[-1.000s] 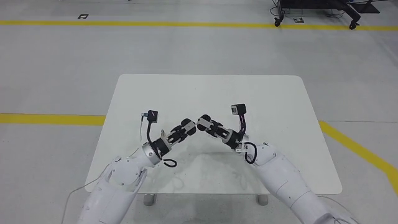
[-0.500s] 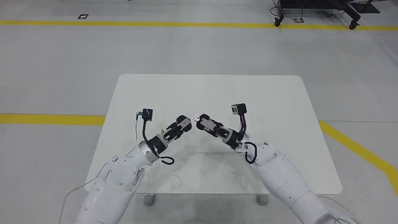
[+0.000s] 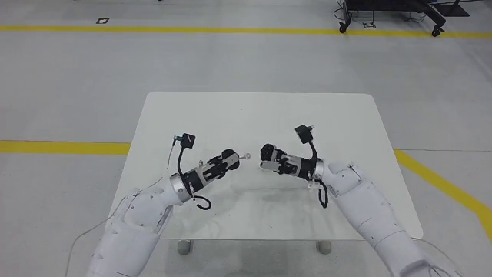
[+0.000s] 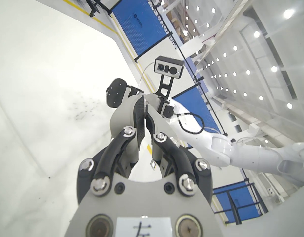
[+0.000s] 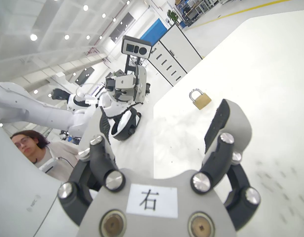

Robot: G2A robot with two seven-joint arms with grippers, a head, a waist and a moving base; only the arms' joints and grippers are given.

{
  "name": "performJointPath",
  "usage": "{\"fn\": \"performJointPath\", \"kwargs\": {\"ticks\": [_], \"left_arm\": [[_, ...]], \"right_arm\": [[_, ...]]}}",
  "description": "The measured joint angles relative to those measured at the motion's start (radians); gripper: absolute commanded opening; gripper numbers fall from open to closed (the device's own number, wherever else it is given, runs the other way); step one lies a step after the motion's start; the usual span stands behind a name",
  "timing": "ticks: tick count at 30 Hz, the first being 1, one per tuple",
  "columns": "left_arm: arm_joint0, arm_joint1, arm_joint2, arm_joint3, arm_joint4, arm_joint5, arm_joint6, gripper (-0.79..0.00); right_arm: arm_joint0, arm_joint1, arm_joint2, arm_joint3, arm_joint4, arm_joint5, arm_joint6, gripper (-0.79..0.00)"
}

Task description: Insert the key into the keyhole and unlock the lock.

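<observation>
Bright, even light falls from rows of ceiling lamps (image 4: 288, 13), and the white table (image 3: 338, 123) glares nearly blank in both wrist views. Shadows are faint and soft-edged. Straight lines bow toward the wrist views' edges.

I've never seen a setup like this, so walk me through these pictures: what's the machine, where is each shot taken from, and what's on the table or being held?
It is a robot with two arms, each ending in a two-fingered gripper, at a white table. The wide picture looks down from a camera above the arms. The other two come from a camera on each wrist, looking along the fingers. The left gripper has its fingers pressed shut; a small key is pinched there. The right gripper is open and holds nothing. Beyond it a small brass padlock rests on the table, apart from both grippers.
</observation>
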Motion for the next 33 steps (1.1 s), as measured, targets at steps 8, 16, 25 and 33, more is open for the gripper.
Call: {"fn": "performJointPath", "kwargs": {"ticks": [8,16,25,33], "left_arm": [[-0.004,0.006,0.023,0.0,0.026,-0.036,-0.054,-0.785],[-0.015,0.008,0.047,0.006,0.035,-0.039,-0.065,-0.785],[-0.016,0.012,0.048,0.003,0.047,-0.037,-0.039,-0.785],[-0.015,0.015,0.055,-0.002,0.053,-0.039,-0.038,-0.785]], "right_arm": [[-0.029,0.027,-0.016,-0.06,0.16,0.049,0.119,-0.385],[-0.016,0.048,-0.078,-0.083,0.231,0.083,0.152,-0.416],[-0.003,0.081,-0.127,-0.103,0.289,0.102,0.171,-0.536],[0.014,0.102,-0.168,-0.107,0.296,0.093,0.162,-0.785]]}}
